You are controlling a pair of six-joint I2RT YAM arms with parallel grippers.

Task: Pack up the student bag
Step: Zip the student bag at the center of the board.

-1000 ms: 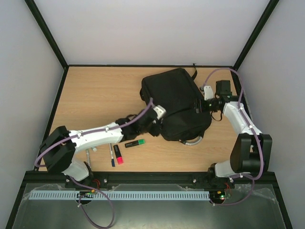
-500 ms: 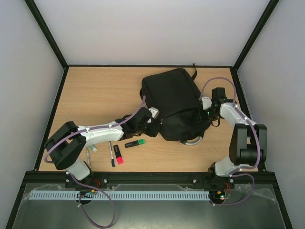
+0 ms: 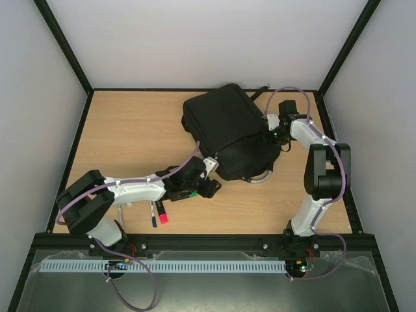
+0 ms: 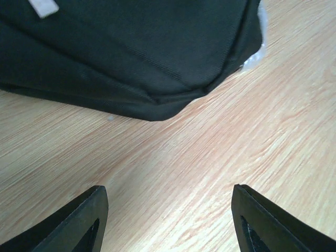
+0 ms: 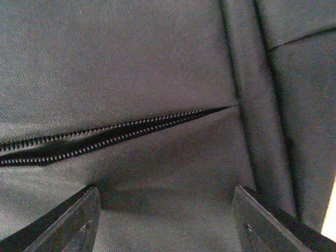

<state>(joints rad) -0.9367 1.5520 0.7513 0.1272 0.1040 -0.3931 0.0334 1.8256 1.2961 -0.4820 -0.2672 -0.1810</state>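
Student bag [image 3: 224, 127], one, left arm [image 3: 136, 188], right arm [image 3: 305, 133], jaws apart, one red-capped marker [image 3: 161, 213]

No writing can be read on anything.

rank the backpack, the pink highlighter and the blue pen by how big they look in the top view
1. student bag, by far the largest.
2. pink highlighter and blue-capped pen: similar length, the highlighter thicker, too close to rank.
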